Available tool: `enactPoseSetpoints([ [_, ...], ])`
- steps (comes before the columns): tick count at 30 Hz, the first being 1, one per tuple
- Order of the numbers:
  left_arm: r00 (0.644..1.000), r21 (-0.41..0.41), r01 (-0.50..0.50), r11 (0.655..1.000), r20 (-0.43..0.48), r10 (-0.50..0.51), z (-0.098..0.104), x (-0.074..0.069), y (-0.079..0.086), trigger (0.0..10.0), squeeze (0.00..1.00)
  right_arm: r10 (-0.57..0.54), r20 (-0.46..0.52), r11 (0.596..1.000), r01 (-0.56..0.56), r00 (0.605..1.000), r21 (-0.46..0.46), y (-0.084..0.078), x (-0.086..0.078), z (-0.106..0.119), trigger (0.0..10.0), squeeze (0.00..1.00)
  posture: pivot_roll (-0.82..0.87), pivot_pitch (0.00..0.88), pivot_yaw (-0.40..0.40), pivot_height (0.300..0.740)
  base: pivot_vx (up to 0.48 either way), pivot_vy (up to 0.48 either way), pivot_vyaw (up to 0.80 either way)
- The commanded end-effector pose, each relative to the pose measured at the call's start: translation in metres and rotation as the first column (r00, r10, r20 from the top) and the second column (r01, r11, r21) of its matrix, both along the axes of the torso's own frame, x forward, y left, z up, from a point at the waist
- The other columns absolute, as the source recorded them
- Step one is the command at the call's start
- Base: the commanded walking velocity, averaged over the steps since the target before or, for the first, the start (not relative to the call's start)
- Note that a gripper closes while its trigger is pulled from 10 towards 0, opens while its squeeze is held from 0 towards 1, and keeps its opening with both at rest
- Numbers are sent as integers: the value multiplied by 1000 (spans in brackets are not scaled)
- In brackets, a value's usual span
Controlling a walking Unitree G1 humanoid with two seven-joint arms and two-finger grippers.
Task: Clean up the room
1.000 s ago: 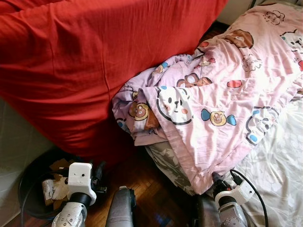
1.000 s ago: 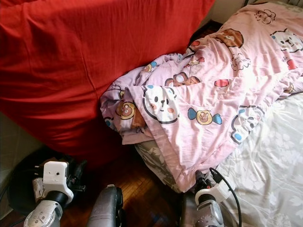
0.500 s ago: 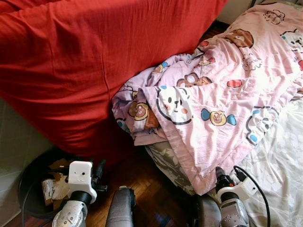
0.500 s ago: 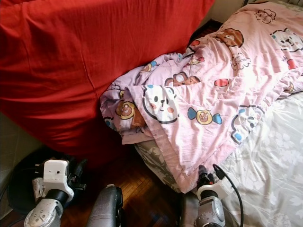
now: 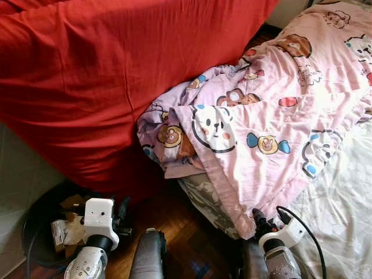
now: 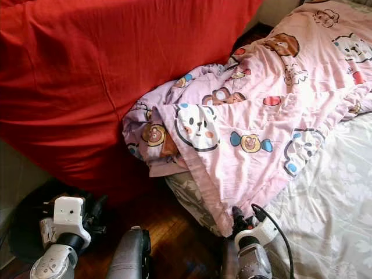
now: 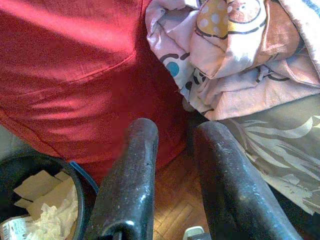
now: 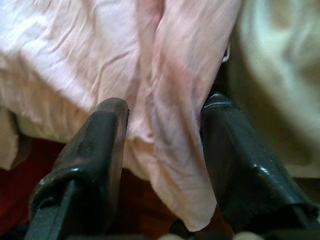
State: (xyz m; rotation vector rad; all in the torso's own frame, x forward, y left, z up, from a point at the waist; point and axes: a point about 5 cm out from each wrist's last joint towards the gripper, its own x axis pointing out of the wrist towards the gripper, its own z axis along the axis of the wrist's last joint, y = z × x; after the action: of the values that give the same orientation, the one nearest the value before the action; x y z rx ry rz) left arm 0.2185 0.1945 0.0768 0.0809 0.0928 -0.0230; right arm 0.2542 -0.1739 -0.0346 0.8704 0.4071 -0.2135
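Note:
A pink cartoon-print blanket (image 5: 273, 116) lies rumpled across the bed, and its lower corner (image 5: 247, 224) hangs over the edge. My right gripper (image 5: 260, 220) is right at that corner. In the right wrist view it (image 8: 162, 112) is open, and a fold of the pink cloth (image 8: 175, 150) hangs between the two black fingers (image 8: 102, 130). My left gripper (image 5: 122, 210) hangs low over the floor by the red cloth. In the left wrist view it (image 7: 175, 132) is open with nothing in it.
A big red cloth-covered mass (image 5: 104, 75) leans against the bed on the left. A black bin (image 5: 35, 224) with paper scraps stands at the lower left. Dark wooden floor (image 5: 186, 232) lies between the bin and the bed. A white flowered sheet (image 5: 343, 215) covers the mattress on the right.
My right gripper has shifted a little to the left, onto the blanket's hanging corner. The left arm has hardly moved.

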Motion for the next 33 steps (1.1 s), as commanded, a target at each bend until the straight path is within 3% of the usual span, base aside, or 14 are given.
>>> enactPoseSetpoints([
  [1,999,3,1,1000,-35,-1,-5,-5,2,10000,0,43,-47,999,-42,998,12,10,-9,-8,10000,0,186,263,69,621,0,0,0],
  [9,999,6,-1,1000,-41,2,-6,-6,2,10000,0,59,-93,998,-59,994,8,15,-15,-14,10000,0,192,263,69,621,0,0,0],
  [16,999,7,-3,1000,-47,3,-8,-6,3,10000,0,42,-99,999,-42,994,-5,14,-11,-11,10000,0,192,255,69,621,0,0,0],
  [18,999,9,-5,1000,-47,6,-9,-5,4,10000,0,36,-87,999,-37,996,-11,12,-6,-8,0,0,191,246,66,621,0,0,0],
  [33,999,5,-19,1000,-41,19,-11,2,5,10000,0,38,-93,999,-40,995,-29,8,-2,-6,0,0,184,221,50,621,0,0,0],
])
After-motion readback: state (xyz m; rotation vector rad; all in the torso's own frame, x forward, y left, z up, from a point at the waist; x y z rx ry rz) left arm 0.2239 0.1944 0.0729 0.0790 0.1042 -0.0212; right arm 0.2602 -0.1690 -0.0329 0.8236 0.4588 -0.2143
